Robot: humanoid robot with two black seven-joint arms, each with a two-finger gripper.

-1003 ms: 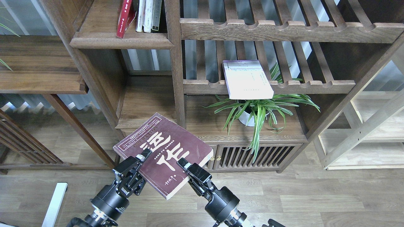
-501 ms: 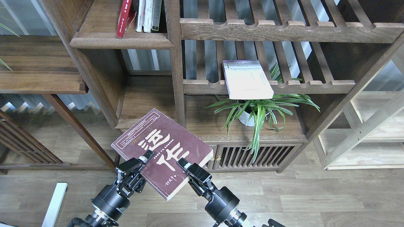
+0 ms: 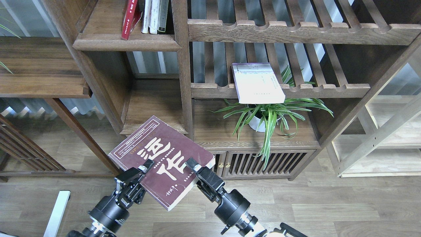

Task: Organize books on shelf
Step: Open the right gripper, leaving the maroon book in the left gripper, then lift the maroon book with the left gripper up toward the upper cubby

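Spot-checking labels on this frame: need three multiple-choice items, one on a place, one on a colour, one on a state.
1. Where does the pale book lie?
A. on the slatted rack
B. on the floor
C. in the plant pot

2. What colour is the cover of the held book?
A. green
B. maroon
C. blue

3. How is the held book carried?
A. left gripper alone
B. lying on the floor
C. between both grippers, right gripper too

Answers:
1 A: it rests flat on the slats, above the plant.
2 B: dark red with white characters.
3 A: the right gripper is wide open.

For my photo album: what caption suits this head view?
The left gripper alone holds a maroon book before the bookcase.
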